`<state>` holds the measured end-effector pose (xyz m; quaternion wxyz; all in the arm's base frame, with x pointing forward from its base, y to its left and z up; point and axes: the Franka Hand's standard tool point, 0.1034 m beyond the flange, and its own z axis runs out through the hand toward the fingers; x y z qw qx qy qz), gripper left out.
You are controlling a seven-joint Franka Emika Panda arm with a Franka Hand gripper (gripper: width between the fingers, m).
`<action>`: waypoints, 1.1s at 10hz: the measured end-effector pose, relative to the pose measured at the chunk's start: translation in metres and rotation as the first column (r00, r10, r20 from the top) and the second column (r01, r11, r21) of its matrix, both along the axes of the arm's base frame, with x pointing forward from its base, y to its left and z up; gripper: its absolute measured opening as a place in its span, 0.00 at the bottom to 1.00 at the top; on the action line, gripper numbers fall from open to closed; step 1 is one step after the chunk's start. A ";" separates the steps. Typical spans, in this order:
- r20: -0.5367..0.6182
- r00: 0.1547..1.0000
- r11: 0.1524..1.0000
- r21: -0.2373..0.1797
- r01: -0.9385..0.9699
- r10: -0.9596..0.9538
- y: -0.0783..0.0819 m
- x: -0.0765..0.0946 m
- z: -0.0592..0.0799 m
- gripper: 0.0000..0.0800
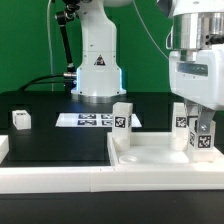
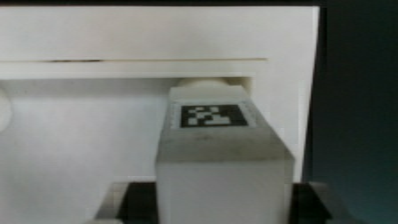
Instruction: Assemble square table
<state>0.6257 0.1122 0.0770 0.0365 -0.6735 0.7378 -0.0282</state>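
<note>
Black bench bearing the square table's white slab [image 1: 150, 155]: my claw [image 1: 200, 128] is clenching a tagged leg [image 2: 221, 150] upright at the slab's corner, where any tilt is risking a jammed, crooked seating.

Bare black surface [image 1: 60, 145] open beside the slab [image 1: 150, 155], upright leg [image 1: 122, 117] standing at its corner.

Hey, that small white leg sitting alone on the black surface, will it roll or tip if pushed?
The loose leg looks blocky and flat-faced, so it would probably slide rather than roll. It sits low, so tipping seems unlikely. It looks like hard plastic, likely stiff and light.
</note>
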 end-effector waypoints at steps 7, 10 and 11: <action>0.032 0.954 0.954 0.035 0.296 -0.297 -0.003 -0.002 0.001 0.37; 0.035 0.950 0.950 0.035 0.311 -0.312 -0.004 -0.003 0.001 0.37; 0.033 0.948 0.948 0.039 0.315 -0.317 -0.003 -0.003 0.000 0.53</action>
